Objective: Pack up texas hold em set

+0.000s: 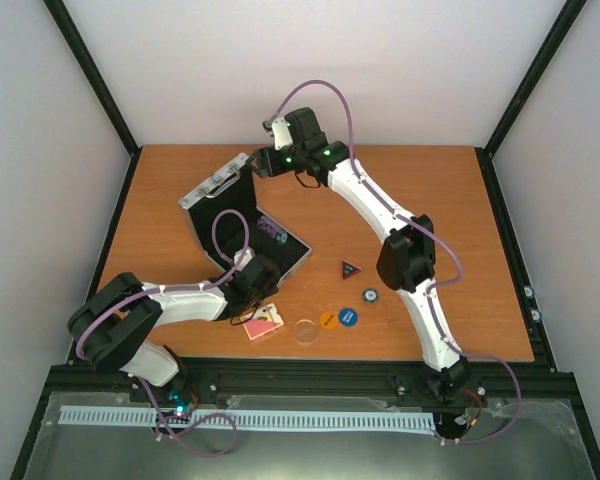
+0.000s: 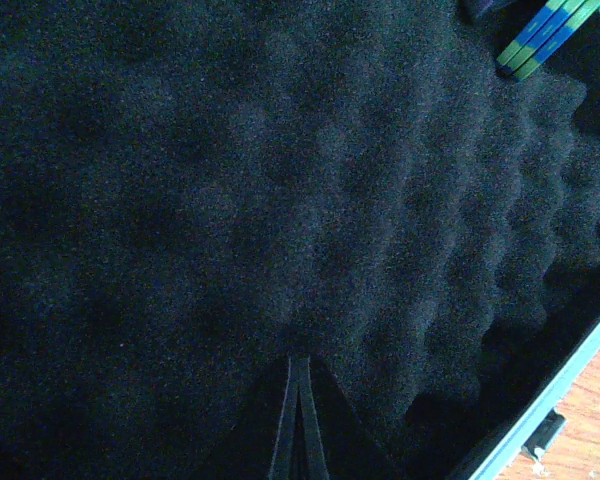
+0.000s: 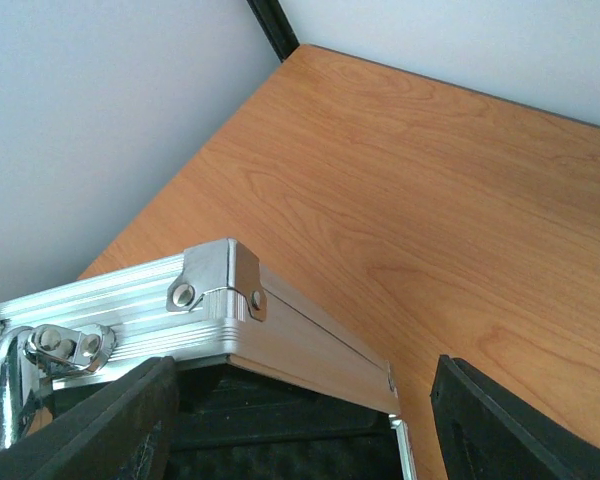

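Silver case (image 1: pixel 212 192) open at left-centre of table (image 1: pixel 430 200), lid raised. Left gripper (image 2: pixel 298 380) clenched, low over the black foam (image 2: pixel 280 200) inside. Right gripper (image 3: pixel 300 420) spread, straddling the lid's corner, not clamping it. Pink deck (image 1: pixel 265 322), orange disc (image 1: pixel 327 320) and triangle (image 1: pixel 351 268) lie loose beside the case.

Lab robot cell: white wall panels (image 1: pixel 310 60), blk frame posts (image 1: pixel 90 70), wood table (image 1: pixel 420 190).

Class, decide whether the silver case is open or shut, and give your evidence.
Open: the case has its lid raised off the base, exposing black foam lining.
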`<state>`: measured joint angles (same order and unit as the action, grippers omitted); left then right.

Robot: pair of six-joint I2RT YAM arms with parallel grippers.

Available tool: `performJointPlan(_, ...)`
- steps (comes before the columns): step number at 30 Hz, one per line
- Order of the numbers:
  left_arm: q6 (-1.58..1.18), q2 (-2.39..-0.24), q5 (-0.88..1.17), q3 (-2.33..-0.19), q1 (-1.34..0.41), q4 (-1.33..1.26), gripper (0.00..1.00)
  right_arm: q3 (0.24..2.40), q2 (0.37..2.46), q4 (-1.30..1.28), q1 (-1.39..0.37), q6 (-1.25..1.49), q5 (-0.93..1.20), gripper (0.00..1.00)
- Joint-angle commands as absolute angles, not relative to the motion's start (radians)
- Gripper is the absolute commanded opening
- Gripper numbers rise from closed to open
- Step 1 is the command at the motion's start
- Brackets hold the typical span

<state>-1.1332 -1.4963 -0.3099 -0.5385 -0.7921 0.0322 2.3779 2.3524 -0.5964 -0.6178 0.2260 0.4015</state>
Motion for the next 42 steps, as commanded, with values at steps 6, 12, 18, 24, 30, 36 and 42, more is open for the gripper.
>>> performJointPlan(6,-1.128,-1.556,-0.25,-0.467,-0.796,0.264,0.01,2.491,2.445,-0.6,-0.635,0.229,0.408,0.71)
performJointPlan(12,-1.128,-1.551,-0.255,-0.47,-0.796,0.267,0.01,2.445,2.415,-0.61,-0.635,0.218,0.41,0.71)
performJointPlan(18,-1.123,-1.54,-0.26,-0.479,-0.797,0.275,0.01,2.44,2.413,-0.579,-0.635,0.216,0.394,0.72)
performJointPlan(24,-1.125,-1.544,-0.259,-0.474,-0.798,0.278,0.01,2.529,2.486,-0.582,-0.635,0.224,0.421,0.72)
performJointPlan(30,-1.123,-1.542,-0.262,-0.476,-0.797,0.286,0.01,2.526,2.511,-0.548,-0.635,0.207,0.44,0.72)
performJointPlan(36,-1.124,-1.531,-0.265,-0.476,-0.797,0.296,0.01,2.523,2.503,-0.577,-0.635,0.2,0.437,0.72)
performJointPlan(42,-1.121,-1.526,-0.268,-0.484,-0.797,0.301,0.01,2.41,2.413,-0.549,-0.635,0.193,0.42,0.72)
